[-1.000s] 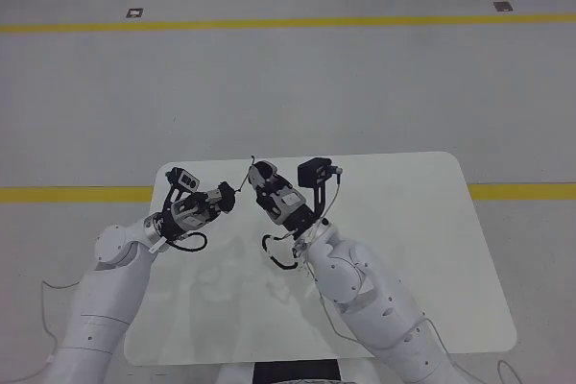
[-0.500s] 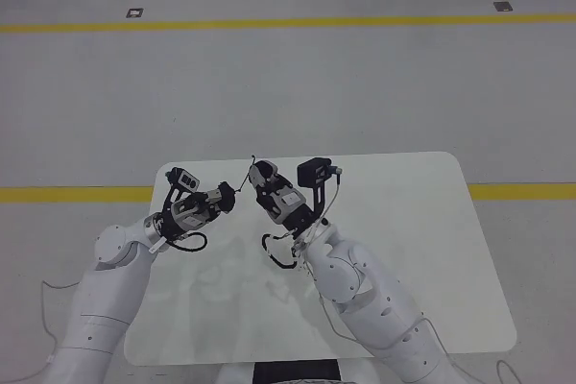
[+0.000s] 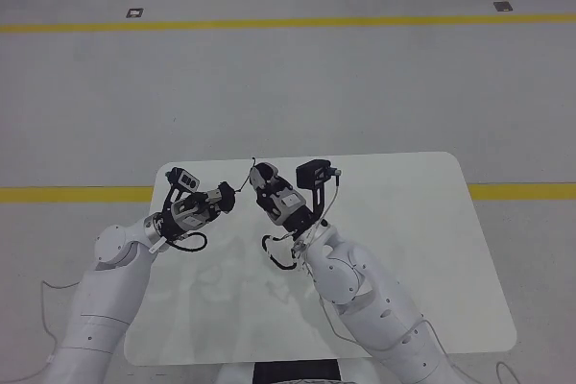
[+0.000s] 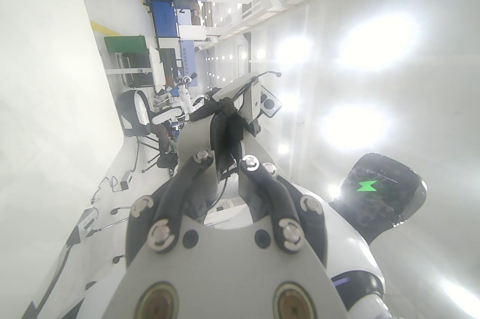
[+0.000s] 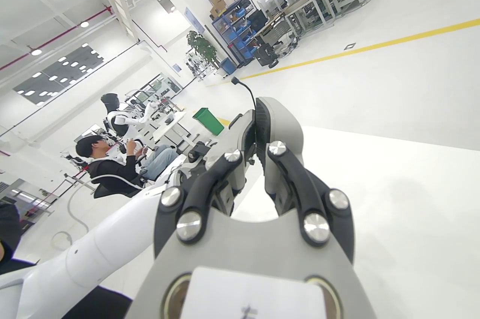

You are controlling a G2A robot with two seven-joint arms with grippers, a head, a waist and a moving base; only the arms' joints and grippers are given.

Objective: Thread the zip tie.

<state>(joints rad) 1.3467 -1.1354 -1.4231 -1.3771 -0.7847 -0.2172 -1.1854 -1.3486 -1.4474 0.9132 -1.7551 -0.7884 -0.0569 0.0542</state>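
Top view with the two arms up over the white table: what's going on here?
The robot is partway into threading a thin black zip tie. The right end effector is shut on it, and the tie's free end curves out past the fingertips. The left end effector is held close beside it, above the table, with its fingertips pressed together. Whether they pinch the tie's other end is not clear. The tie does not look looped yet, so the threading seems unfinished.

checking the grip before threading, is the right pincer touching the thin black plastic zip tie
Touching. The right wrist view shows the right pincer shut on the thin black plastic zip tie, whose end curves out past its tip.
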